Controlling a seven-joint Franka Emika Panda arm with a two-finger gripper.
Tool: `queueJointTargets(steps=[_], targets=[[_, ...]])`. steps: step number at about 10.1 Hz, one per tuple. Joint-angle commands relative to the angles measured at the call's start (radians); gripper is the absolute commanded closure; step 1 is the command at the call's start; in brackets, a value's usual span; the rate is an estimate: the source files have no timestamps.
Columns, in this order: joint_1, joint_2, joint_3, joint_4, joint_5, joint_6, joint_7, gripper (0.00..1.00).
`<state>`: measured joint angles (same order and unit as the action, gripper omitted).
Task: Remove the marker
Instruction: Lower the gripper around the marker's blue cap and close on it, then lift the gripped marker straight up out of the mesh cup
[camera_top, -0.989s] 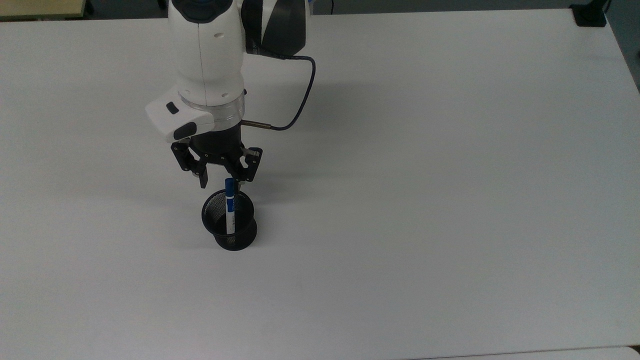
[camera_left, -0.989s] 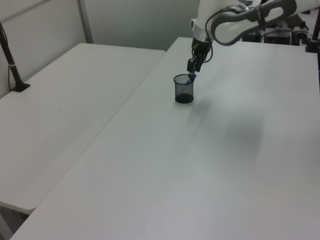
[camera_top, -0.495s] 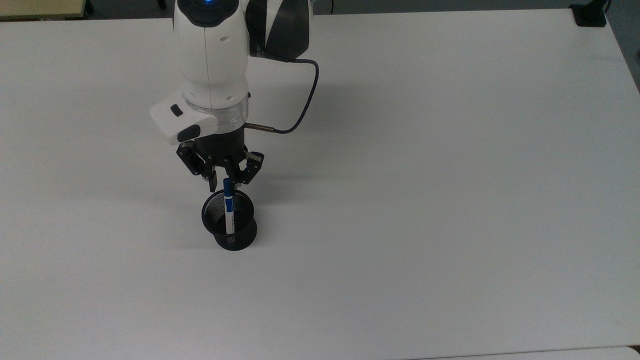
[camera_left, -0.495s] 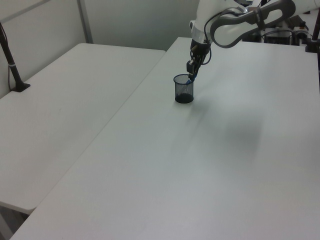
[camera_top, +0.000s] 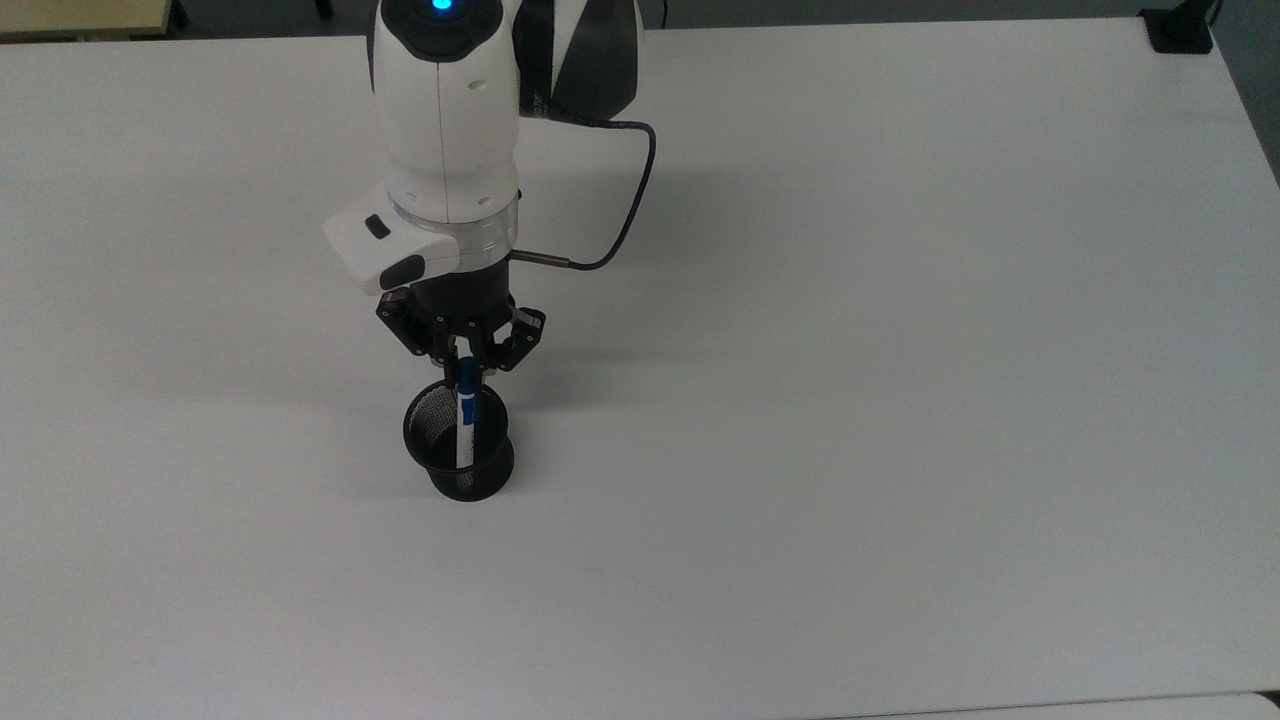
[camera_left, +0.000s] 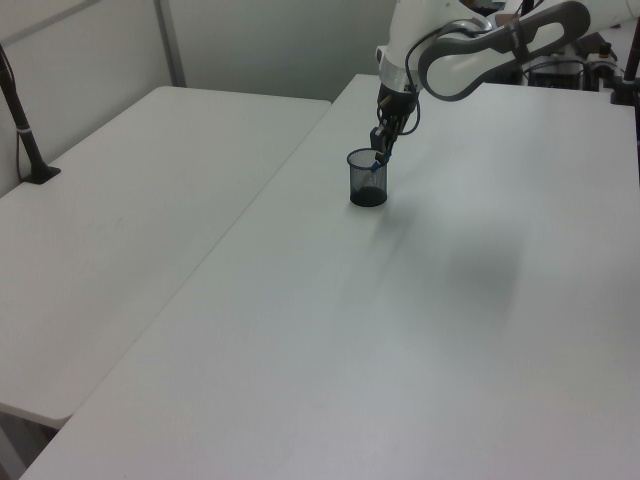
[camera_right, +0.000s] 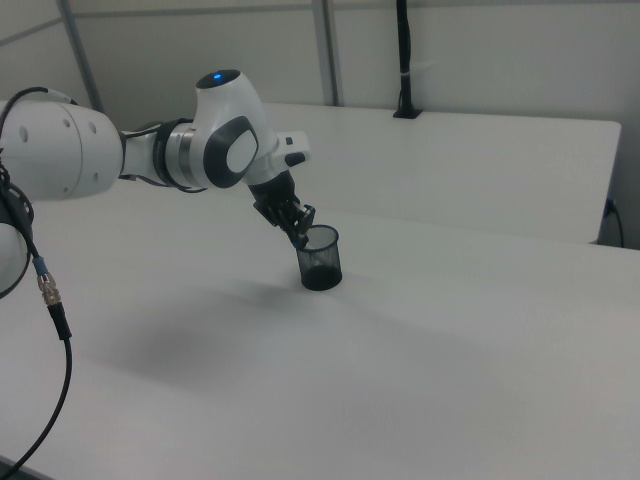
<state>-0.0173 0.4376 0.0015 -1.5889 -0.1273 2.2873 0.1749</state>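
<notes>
**Gripper closed around the marker's cap, above the mesh cup**

We see the gripper (camera_top: 463, 362) clamped on the blue cap of the marker (camera_top: 464, 425), whose lower part stands inside the black mesh cup (camera_top: 458, 442). In the top view the marker's long axis runs from 12 o'clock at the gripper to 6 o'clock in the cup, leaning against the rim. We judge a lift along that axis would clear the rim. The white counter (camera_top: 900, 350) lies bare all around.

Black mesh cup (camera_top: 458, 447) the single obstacle on the white tabletop (camera_top: 900, 400), its rim surrounding the marker (camera_top: 464, 425), pincer (camera_top: 466, 368) right above the rim, wide bare tabletop on all sides of the cup
</notes>
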Motion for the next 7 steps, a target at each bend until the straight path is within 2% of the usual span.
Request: queueJointTargets(steps=[1,3,4,7], targets=[[0.003,-0.005,-0.005,0.001,-0.020,0.006,0.026,0.90],[0.000,-0.037,-0.008,0.010,-0.018,0.001,0.021,0.90],[-0.001,-0.084,-0.009,0.010,-0.017,-0.008,0.015,0.90],[0.006,-0.189,0.000,0.010,-0.012,-0.118,0.008,0.89]])
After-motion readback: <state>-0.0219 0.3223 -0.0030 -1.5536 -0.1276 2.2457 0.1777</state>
